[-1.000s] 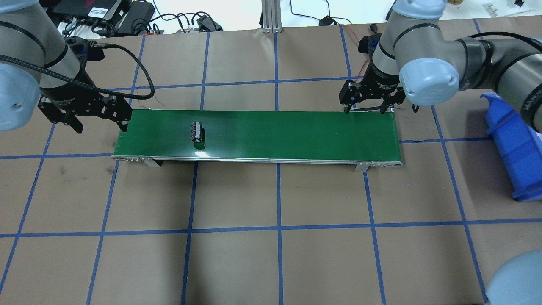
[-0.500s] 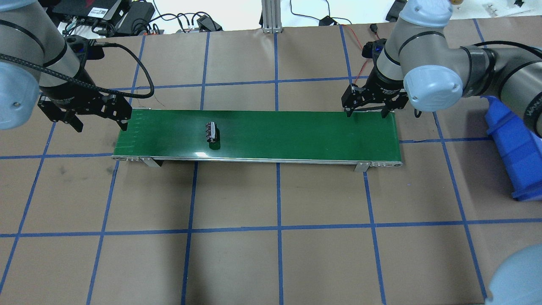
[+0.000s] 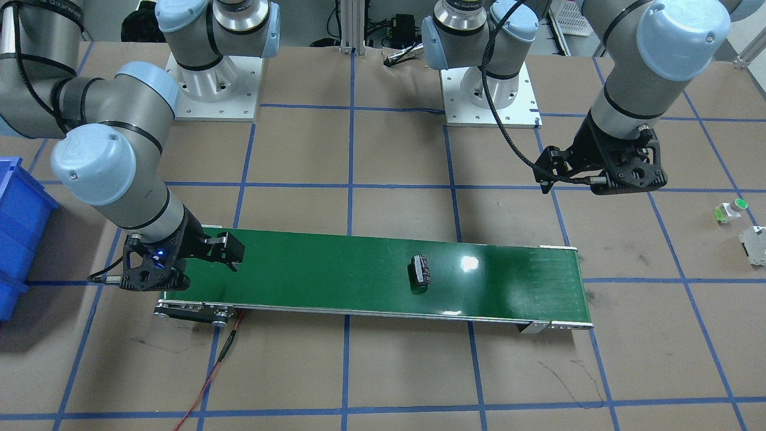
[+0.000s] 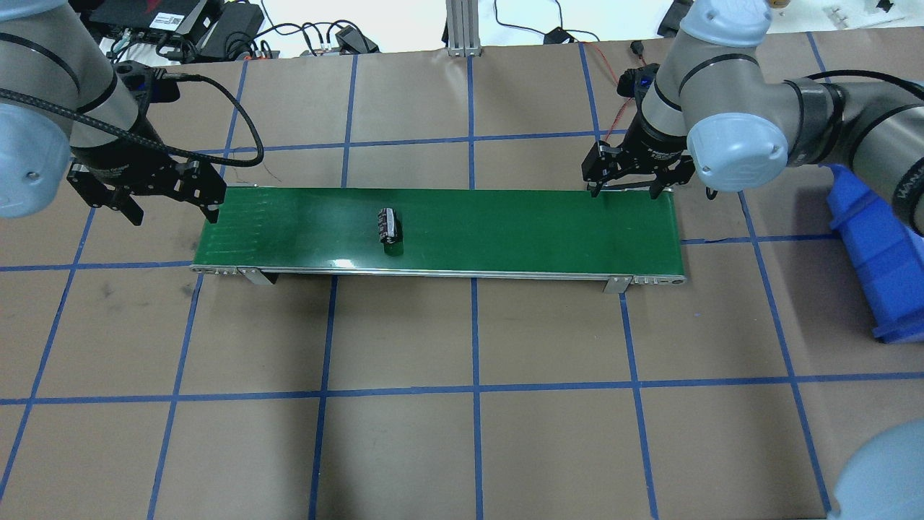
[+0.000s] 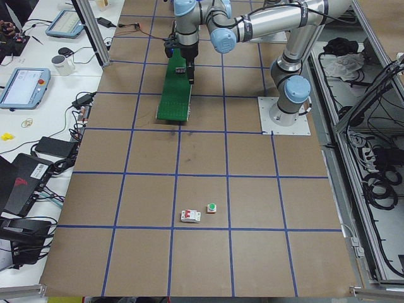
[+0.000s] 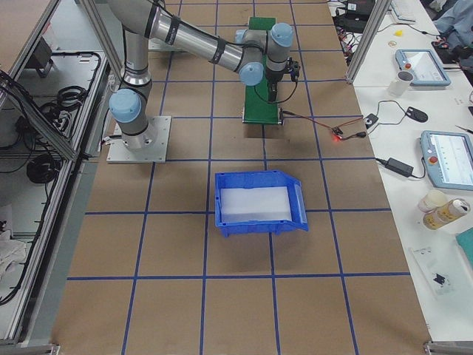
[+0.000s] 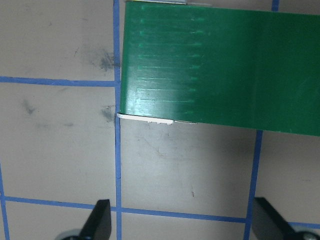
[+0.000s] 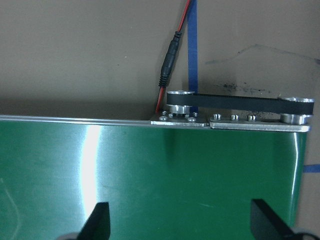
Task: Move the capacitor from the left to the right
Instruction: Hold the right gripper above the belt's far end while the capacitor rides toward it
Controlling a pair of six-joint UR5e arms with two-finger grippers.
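Observation:
The capacitor (image 4: 390, 226), a small dark cylinder, lies on its side on the green conveyor belt (image 4: 520, 224), a little left of the belt's middle. It also shows in the front-facing view (image 3: 421, 269). My left gripper (image 4: 173, 215) is open and empty, hovering over the table beside the belt's left end; its wrist view shows both fingertips (image 7: 100, 222) wide apart above the brown table. My right gripper (image 4: 624, 192) is open and empty over the far edge of the belt's right end, its fingertips (image 8: 97, 220) spread over the green belt.
A blue bin (image 4: 881, 245) stands right of the belt. A white part with a green cap (image 3: 730, 209) and a white-grey blocky part (image 3: 755, 244) lie on the table beyond the left arm. A red cable (image 3: 209, 371) runs from the belt's motor end.
The capacitor has moved rightward along the belt, from near its left third toward the middle. The right arm shifted slightly a second ago; both grippers stay open.

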